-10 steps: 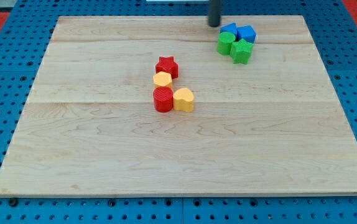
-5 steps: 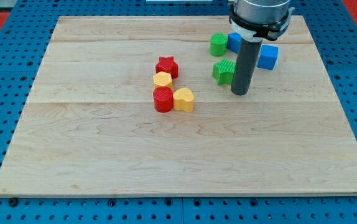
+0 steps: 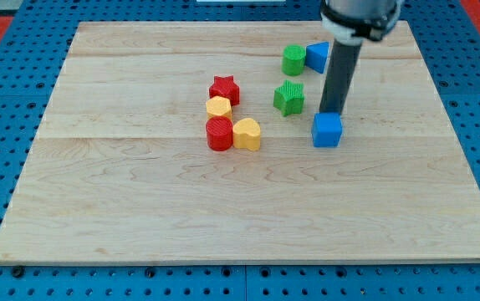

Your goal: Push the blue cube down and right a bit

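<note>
The blue cube [image 3: 327, 130] sits on the wooden board [image 3: 140, 209] right of centre. My tip [image 3: 333, 111] stands right behind it, at its top edge, touching or nearly touching it. The dark rod rises from there toward the view's top. A green star-shaped block [image 3: 289, 97] lies up and left of the cube. A green cylinder [image 3: 293, 60] and a second blue block [image 3: 317, 57] sit near the board's top edge, left of the rod.
A cluster stands near the board's middle: a red star [image 3: 224, 89], a yellow block [image 3: 218, 107], a red cylinder [image 3: 220, 134] and a yellow heart-shaped block [image 3: 247, 134]. Blue pegboard surrounds the board.
The rod came in from the top and scattered the green and blue group. The blue cube has moved down and left to under the tip; the green star slid left.
</note>
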Controlling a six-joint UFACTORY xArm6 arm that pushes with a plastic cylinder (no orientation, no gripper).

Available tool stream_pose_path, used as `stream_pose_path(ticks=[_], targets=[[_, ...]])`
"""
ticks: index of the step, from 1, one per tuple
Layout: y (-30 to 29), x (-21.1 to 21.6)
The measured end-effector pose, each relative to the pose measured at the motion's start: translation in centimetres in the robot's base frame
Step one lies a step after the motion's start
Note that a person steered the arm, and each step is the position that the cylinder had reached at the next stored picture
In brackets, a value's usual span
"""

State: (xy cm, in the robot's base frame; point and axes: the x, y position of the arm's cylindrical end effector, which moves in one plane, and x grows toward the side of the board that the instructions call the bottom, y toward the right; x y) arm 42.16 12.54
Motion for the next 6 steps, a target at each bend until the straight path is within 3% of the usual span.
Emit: stream_pose_path(ticks=[1,2,3,4,5,6], targets=[[0.8,6.0],[-4.4,4.8],[-8.7,7.1],[-5.2,10.4],[-3.7,10.2],[-8.6,5.9]])
